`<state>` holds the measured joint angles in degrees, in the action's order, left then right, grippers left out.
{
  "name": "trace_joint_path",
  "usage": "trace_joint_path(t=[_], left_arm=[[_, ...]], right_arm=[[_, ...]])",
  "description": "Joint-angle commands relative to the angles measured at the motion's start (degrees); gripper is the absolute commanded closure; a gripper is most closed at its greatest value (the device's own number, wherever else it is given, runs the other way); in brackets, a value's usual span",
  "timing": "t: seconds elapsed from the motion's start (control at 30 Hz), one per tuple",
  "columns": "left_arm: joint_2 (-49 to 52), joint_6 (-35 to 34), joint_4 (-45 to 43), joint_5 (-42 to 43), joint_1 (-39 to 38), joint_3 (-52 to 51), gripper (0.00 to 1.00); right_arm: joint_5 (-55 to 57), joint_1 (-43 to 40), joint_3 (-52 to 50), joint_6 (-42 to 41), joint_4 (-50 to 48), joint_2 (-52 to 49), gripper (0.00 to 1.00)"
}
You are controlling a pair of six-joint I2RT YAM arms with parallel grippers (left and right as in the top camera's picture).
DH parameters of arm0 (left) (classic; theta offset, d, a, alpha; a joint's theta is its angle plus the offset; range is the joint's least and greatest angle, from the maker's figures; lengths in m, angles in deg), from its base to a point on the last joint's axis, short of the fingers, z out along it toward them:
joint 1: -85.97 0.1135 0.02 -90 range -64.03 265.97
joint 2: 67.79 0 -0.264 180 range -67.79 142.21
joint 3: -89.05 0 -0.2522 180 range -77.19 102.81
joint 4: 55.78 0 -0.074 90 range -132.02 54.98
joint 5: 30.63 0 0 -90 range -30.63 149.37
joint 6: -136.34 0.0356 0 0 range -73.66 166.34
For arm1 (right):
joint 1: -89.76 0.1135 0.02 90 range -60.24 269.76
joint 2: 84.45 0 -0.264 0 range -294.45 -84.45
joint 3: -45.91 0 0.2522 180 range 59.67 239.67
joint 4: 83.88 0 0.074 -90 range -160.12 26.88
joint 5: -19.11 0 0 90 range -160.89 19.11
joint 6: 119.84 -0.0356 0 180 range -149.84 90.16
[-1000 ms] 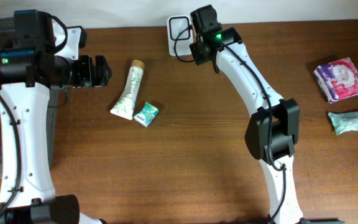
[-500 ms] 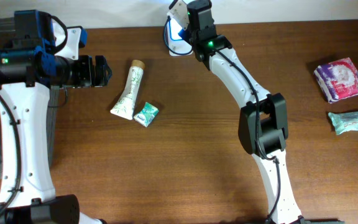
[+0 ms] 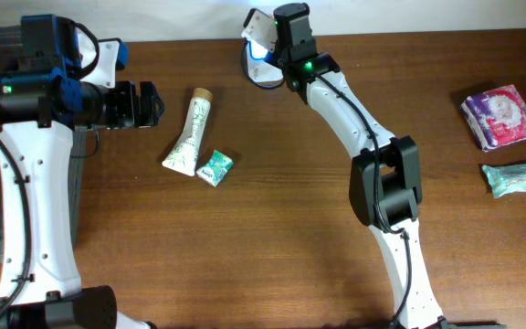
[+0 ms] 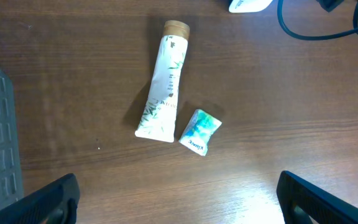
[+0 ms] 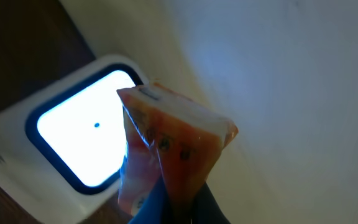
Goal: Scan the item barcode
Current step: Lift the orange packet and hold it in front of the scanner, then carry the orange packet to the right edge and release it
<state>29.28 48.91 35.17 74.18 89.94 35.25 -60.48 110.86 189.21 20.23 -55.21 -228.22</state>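
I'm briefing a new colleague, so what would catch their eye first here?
The glowing scanner window at the table's far edge, with the right hand holding an orange packet in front of it. Next, the white tube and small teal packet lying left of centre.

Our left claw gapes wide at nine o'clock, facing three; our right arm stretches toward twelve o'clock, right claw clamped tight.

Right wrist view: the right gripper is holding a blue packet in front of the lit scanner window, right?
Not quite. The packet in the right gripper is orange, not blue. The right wrist view shows it held in front of the lit scanner window.
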Motion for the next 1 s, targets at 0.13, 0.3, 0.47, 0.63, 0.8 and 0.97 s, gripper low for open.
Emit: trace_joint_path(t=[0.13,0.3,0.47,0.63,0.8,0.97], left_arm=[[0.04,0.04,0.07,0.61,-0.07,0.2,0.01],[0.04,0.04,0.07,0.61,-0.07,0.2,0.01],[0.04,0.04,0.07,0.61,-0.07,0.2,0.01],[0.04,0.04,0.07,0.61,-0.07,0.2,0.01],[0.04,0.04,0.07,0.61,-0.07,0.2,0.01],[0.04,0.04,0.07,0.61,-0.07,0.2,0.01]], right_arm=[[1.84,0.74,0.74,8.22,3.15,-0.94,0.96],[3.56,1.14,0.76,5.62,2.69,-0.87,0.96],[11.43,-0.66,0.94,-12.68,3.39,3.23,0.96],[15.61,-7.02,0.94,-35.12,15.37,9.84,0.96],[16.61,-19.43,0.94,-66.62,36.28,15.5,0.96],[16.31,-33.33,0.74,-83.08,58.25,15.45,0.96]])
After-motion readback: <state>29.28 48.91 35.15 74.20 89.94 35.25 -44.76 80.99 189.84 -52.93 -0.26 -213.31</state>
